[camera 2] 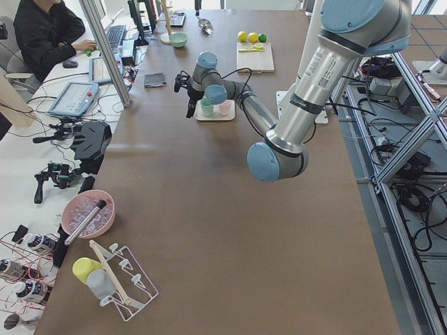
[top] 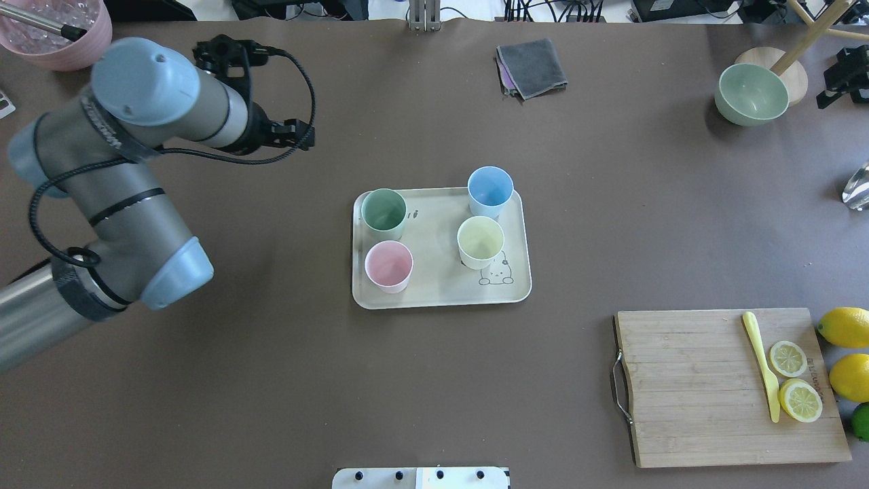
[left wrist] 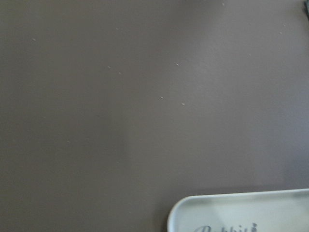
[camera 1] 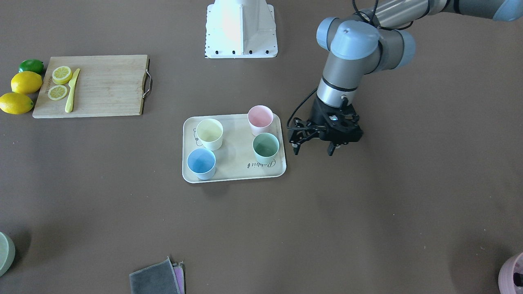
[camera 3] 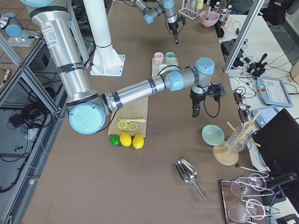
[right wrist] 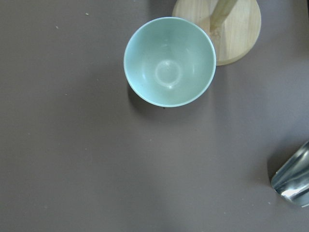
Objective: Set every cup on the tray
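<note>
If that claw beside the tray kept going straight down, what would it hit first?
Most likely the bare table, just beside the tray: the open left gripper points down there, with nothing visible beneath it.

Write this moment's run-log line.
on tray: yellow cup, pink cup, blue cup, green cup | left end effector: open, empty | right end effector: unclear

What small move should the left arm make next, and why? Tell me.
Probably withdraw the left gripper: the yellow cup, pink cup, green cup and blue cup all stand on the tray, and the jaws are open, empty, beside it.
</note>
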Motion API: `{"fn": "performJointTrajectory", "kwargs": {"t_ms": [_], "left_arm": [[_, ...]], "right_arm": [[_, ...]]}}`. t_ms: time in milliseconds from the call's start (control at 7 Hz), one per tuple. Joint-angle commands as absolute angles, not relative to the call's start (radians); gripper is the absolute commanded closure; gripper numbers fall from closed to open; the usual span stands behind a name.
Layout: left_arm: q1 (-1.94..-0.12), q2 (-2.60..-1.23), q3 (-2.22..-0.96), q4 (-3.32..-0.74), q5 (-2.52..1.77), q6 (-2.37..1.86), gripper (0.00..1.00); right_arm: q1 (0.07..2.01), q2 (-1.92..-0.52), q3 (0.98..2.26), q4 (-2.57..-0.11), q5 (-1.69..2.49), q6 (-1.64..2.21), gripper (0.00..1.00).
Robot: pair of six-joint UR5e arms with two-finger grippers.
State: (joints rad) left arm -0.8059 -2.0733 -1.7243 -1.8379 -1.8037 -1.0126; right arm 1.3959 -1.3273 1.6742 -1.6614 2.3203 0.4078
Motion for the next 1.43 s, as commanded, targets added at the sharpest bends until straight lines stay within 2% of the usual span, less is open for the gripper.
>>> {"fn": "performJointTrajectory", "kwargs": {"t_ms": [0, 429, 714, 1000, 1286], "left_arm": [[-0.998, -1.942, -1.752, -1.839, -1.906, -0.810, 0.02], [-1.263, -1.818, -1.724, -1.820, -2.131, -0.512, 0.02], [-1.420, -1.728, -1.675, -1.787, -2.270, -0.268, 0.02], [-1.504, -1.675, -1.654, -1.726, -2.273, -0.106, 0.02], [-1.509, -1.634, -1.643, -1.726, -2.278, -0.100, 0.02]], "right_arm": [[1.472, -1.415, 1.687, -1.663, 2.347, 0.334, 0.00], [1.537, -1.601, 1.710, -1.648, 2.352, 0.041, 0.00], [1.537, -1.693, 1.714, -1.582, 2.347, 0.031, 0.00], [1.537, -1.700, 1.697, -1.546, 2.339, 0.040, 0.00], [1.537, -1.689, 1.683, -1.546, 2.338, 0.040, 0.00]]}}
